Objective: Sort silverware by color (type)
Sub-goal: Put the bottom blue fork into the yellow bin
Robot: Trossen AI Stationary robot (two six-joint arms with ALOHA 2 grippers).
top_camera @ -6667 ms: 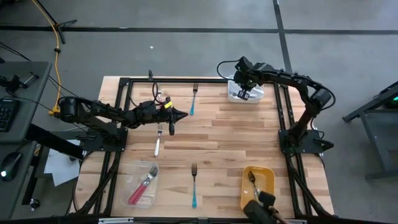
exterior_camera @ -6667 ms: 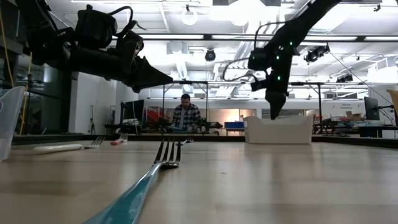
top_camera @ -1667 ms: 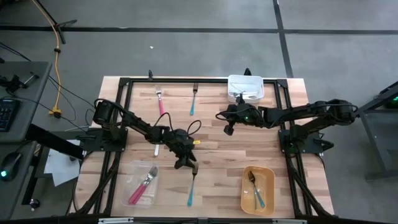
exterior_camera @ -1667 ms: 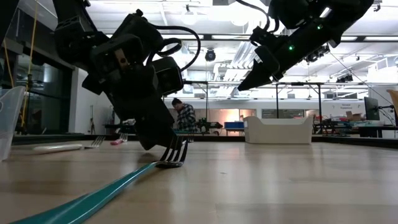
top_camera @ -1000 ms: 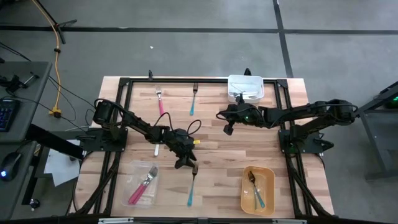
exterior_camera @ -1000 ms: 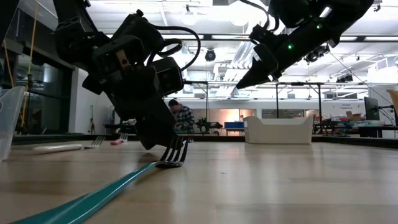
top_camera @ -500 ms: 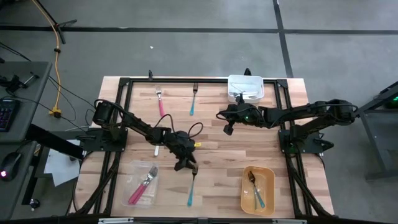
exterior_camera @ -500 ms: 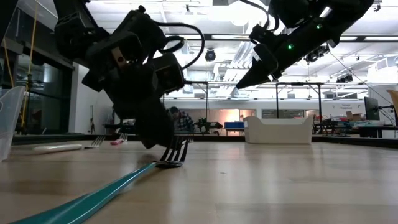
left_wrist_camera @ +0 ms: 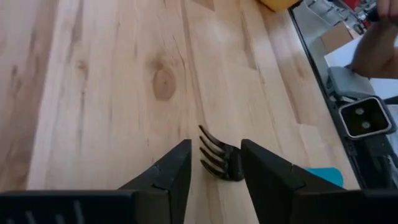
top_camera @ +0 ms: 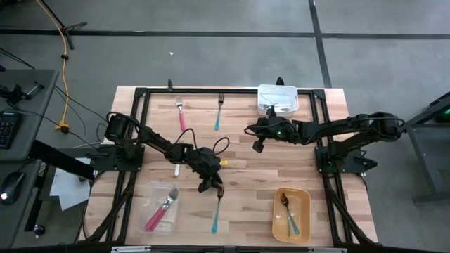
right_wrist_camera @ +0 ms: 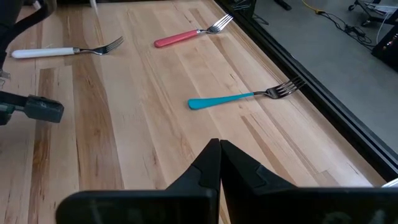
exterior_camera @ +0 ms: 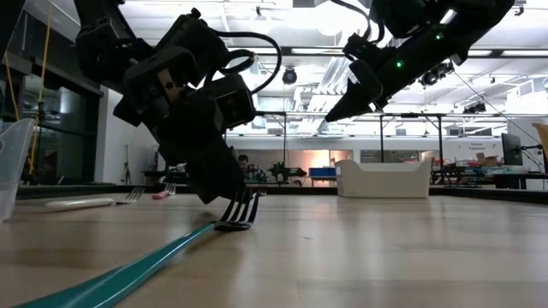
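Left gripper (top_camera: pixel 211 187), lower centre of high view: fingers spread astride teal fork (top_camera: pixel 216 209) tines, flat on bench (top_camera: pixel 246 161). Risk: slipping off thin metal. Right gripper (top_camera: pixel 256 145): pressed together, idle.

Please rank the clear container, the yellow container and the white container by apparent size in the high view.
1. Clear container, the largest.
2. Yellow container.
3. White container, the smallest.
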